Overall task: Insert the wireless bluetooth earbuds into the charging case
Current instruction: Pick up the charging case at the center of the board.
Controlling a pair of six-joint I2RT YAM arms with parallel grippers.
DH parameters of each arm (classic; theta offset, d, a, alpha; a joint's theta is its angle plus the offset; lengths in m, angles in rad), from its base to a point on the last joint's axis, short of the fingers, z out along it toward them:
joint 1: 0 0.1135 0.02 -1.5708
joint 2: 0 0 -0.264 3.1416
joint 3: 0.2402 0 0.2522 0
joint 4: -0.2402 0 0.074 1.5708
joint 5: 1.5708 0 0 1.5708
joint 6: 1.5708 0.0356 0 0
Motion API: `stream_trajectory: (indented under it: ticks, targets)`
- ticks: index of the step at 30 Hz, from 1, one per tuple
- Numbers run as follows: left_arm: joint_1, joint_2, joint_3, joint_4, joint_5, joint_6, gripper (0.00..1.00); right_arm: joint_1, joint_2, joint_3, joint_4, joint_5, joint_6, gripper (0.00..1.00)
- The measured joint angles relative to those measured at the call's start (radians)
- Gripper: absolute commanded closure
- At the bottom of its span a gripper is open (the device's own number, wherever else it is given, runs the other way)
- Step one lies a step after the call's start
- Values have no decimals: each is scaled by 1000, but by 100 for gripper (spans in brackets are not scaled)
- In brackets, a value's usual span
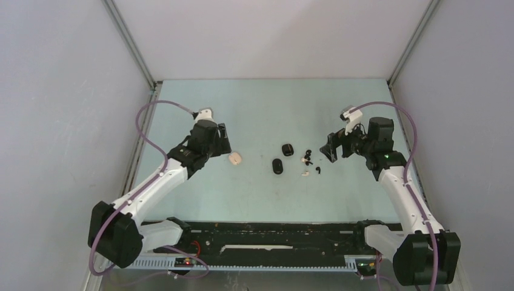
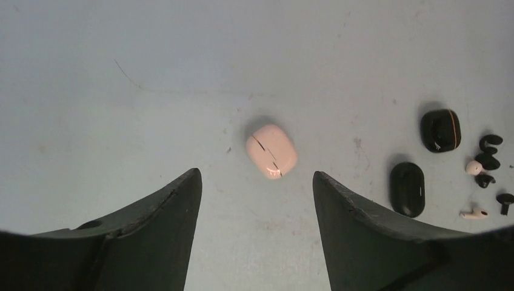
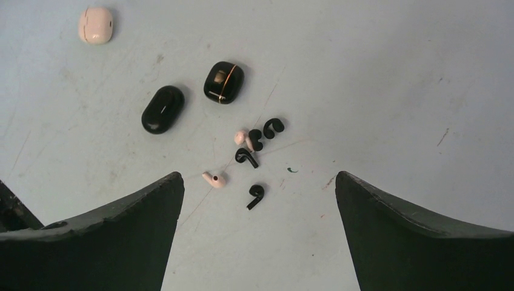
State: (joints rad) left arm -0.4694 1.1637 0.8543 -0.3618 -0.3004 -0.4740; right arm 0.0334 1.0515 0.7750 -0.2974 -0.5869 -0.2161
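A closed pale pink charging case (image 2: pixel 271 150) lies on the table just ahead of my left gripper (image 2: pixel 256 174), which is open and holds nothing. Two closed black cases lie further right: an oval one (image 3: pixel 162 109) and a squarer one with a gold seam (image 3: pixel 223 82). Several loose earbuds are scattered beside them, mostly black (image 3: pixel 256 196) with a white one (image 3: pixel 214 179) and a pale one (image 3: pixel 242 137). My right gripper (image 3: pixel 257 177) is wide open above the table, just short of the nearest black earbud and touching nothing.
In the top view the pink case (image 1: pixel 235 159) sits near my left gripper (image 1: pixel 225 142), and the earbud cluster (image 1: pixel 308 161) near my right gripper (image 1: pixel 329 153). Grey walls stand along the table's (image 1: pixel 260 109) sides and back.
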Motion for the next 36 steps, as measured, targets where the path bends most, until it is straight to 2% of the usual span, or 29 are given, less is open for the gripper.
stream_trajectory:
  ticks: [8,15,24,29,36]
  targets:
    - [-24,115,-45,-12,18,-175,24,29,0,0,-38,-21,-53,3]
    - [-114,307,57,-40,-37,-209,24,84,18,0,-53,-17,-102,4]
    - [-120,447,171,-57,-79,-214,24,119,34,0,-77,-8,-136,4]
    - [-122,505,227,-99,-83,-138,21,143,47,0,-87,6,-150,4]
    - [-122,620,502,-259,-49,193,24,151,48,0,-90,8,-159,4]
